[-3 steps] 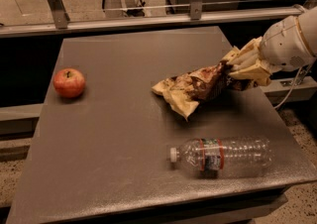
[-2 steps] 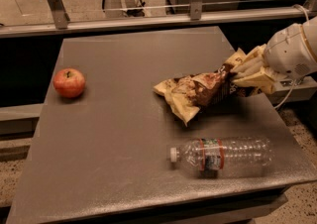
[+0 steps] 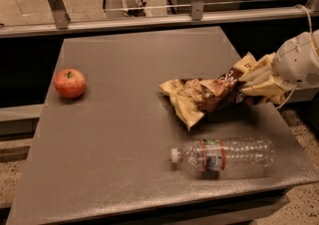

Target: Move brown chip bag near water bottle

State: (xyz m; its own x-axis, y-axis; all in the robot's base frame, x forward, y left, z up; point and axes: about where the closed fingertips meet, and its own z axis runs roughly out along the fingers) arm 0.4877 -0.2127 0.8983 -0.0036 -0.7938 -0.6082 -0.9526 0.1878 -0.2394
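The robot's pale gripper (image 3: 258,82), at 3 o'clock, is clamped on the right end of the crinkly brown-and-tan foil chip bag (image 3: 202,95). The bag has slid a bit toward 5 o'clock, so it's now near the clear ribbed plastic water bottle (image 3: 227,157) at 5 o'clock. Prob. nearly done.

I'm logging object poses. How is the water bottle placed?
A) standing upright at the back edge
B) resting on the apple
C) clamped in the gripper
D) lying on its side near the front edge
D: the water bottle lies on its side by the front edge of the table, while the gripper, at the side opposite the apple, is shut on the brown chip bag.
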